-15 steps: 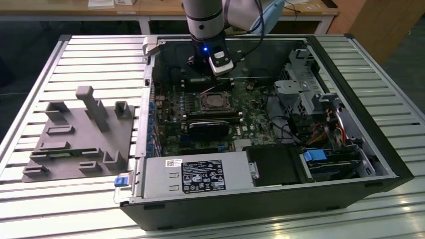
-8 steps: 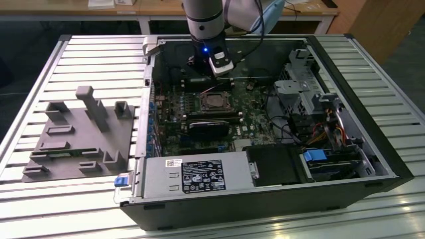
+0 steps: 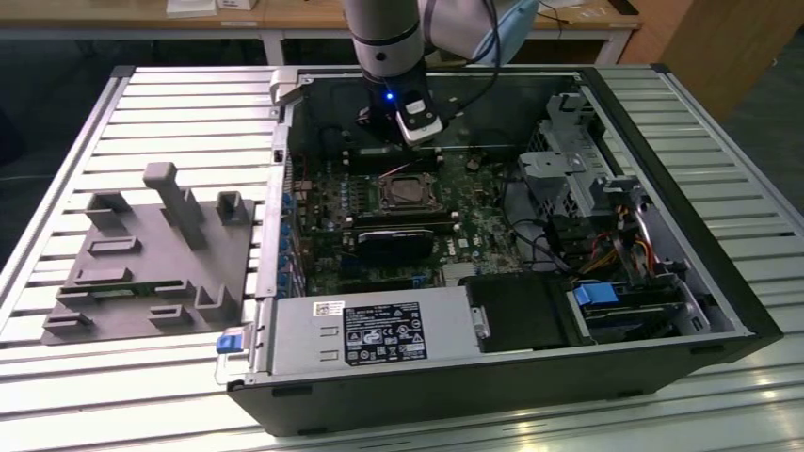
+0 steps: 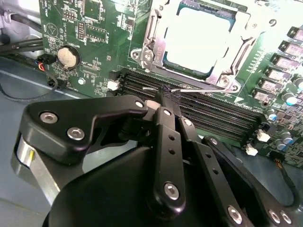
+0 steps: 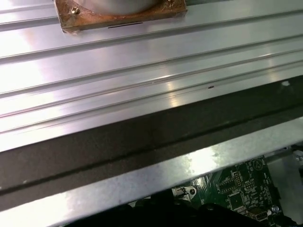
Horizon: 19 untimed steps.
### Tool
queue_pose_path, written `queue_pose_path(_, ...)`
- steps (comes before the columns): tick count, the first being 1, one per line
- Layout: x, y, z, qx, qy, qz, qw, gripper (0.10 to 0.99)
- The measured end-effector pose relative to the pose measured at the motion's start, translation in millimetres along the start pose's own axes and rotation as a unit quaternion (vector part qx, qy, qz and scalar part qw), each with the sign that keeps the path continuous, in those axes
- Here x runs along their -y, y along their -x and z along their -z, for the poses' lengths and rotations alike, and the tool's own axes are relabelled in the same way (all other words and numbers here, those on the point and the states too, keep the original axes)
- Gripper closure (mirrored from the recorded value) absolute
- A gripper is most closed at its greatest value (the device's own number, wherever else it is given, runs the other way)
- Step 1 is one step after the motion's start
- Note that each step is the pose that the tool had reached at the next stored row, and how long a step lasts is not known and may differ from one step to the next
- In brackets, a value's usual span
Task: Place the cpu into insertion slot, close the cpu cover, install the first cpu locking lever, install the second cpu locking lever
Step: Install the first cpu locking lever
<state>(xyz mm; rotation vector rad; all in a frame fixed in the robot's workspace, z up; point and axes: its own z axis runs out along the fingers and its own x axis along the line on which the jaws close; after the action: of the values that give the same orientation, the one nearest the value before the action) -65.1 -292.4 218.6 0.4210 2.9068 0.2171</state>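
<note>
Open computer case lying on a slatted metal table, with a robot arm reaching down into it. In the second wrist view the black pincer has its fingers drawn together, apparently nipping the thin wire cpu locking lever just beside the long black memory slots. The cpu, pale and square, sits in the insertion slot on the green motherboard. The silvery cpu cover lies flat around it. The step in hand appears to be seating a lever. Doing it well likely means gripping the slippery wire firmly and swinging it along its hinge arc rather than bending it. It should tuck fully under its catch without scraping the board.
</note>
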Motion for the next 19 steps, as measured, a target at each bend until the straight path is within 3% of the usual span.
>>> queue_pose_path(4, 0.4, -0.4, -1.8, 0.0005, 0.0001, 0.000, 1.0000, 0.984)
queue_pose_path(12, 1.5, -1.4, -7.9, 0.0079, 0.0021, 0.000, 1.0000, 0.984)
queue_pose_path(19, 2.4, -2.9, -11.8, 0.0199, 0.0053, -0.001, 0.9998, 0.984)
